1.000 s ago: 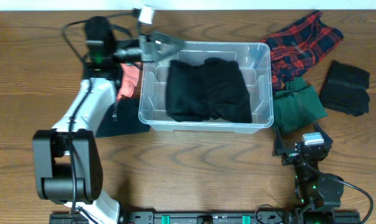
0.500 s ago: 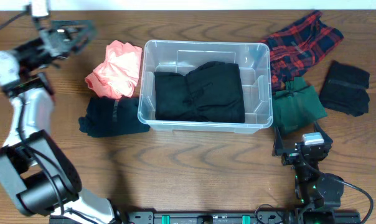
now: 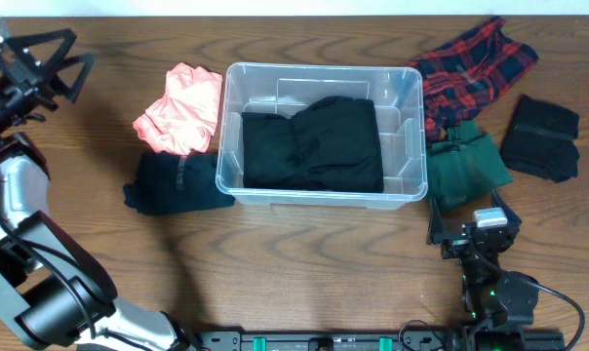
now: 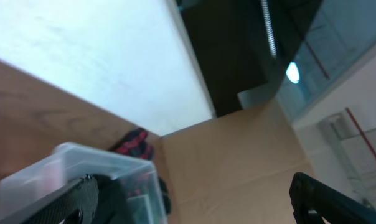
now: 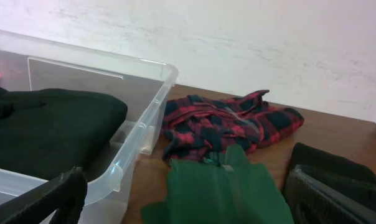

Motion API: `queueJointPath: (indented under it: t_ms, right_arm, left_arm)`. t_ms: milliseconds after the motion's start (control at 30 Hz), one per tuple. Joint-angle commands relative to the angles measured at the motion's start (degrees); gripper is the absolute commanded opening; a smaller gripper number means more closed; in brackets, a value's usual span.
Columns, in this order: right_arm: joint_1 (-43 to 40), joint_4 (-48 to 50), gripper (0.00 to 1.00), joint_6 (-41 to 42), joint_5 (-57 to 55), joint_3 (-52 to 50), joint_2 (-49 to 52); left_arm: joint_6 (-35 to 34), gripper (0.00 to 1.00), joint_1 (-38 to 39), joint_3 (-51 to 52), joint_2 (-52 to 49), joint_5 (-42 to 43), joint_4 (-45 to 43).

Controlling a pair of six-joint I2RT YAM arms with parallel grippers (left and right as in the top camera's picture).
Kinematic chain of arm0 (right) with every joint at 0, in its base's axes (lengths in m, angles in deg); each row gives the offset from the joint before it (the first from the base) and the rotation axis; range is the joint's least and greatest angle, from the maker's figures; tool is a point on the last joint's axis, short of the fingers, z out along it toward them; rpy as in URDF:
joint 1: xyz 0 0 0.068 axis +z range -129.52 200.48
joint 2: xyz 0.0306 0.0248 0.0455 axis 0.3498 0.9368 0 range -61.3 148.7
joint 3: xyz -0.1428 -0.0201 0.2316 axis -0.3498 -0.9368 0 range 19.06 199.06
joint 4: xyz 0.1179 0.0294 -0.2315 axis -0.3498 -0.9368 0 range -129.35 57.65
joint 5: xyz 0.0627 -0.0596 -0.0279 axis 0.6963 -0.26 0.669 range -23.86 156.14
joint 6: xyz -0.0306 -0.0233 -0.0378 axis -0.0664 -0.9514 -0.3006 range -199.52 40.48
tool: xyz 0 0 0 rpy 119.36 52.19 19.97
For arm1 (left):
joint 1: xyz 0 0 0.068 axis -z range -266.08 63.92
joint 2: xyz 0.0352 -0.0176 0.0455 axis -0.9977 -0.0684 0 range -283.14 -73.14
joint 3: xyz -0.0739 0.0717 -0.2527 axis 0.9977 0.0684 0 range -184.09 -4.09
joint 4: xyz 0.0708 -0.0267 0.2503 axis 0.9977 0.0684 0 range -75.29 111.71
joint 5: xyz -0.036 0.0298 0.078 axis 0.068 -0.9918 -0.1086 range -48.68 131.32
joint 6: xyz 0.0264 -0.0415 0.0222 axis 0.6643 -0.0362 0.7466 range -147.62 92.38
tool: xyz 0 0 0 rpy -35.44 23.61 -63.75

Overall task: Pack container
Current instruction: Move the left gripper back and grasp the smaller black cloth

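Observation:
The clear plastic container [image 3: 404,90] sits at table centre with a folded black garment [image 3: 312,144] inside; it also shows in the right wrist view [image 5: 138,134] and the left wrist view [image 4: 63,163]. My left gripper [image 3: 49,60] is open and empty, raised at the far left, well away from the container. My right gripper [image 3: 470,232] is open and empty near the front right, just in front of the green garment [image 3: 468,166], which fills the space between its fingers in the right wrist view [image 5: 228,190].
A pink garment [image 3: 180,107] and a dark garment [image 3: 173,183] lie left of the container. A red plaid shirt [image 3: 472,60] and a black folded garment [image 3: 540,136] lie at the right.
My left arm swung away from above the container to the far left, uncovering the pink and dark garments. The black garment now lies settled in the container. The right arm has not moved.

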State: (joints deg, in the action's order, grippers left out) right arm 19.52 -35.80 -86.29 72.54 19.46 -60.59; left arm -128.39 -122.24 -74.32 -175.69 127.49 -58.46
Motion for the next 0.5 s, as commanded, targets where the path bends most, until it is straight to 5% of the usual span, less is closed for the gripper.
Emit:
queueJointPath:
  t_ms: [0, 333, 467]
  right_arm:
    - [-0.74, -0.24, 0.99, -0.59, -0.2, -0.09, -0.26]
    - [-0.74, -0.22, 0.99, -0.61, -0.2, -0.09, -0.26]
    - [-0.74, -0.24, 0.99, -0.61, -0.2, -0.09, -0.26]
  left_arm:
    - [-6.6, 0.98, 2.45, -1.05, 5.29, -8.24, -2.01]
    - [-4.85, 0.98, 4.79, -1.07, 14.25, -28.89, 12.0]
    - [9.07, 0.98, 6.29, -2.82, 18.38, -35.52, 32.15]
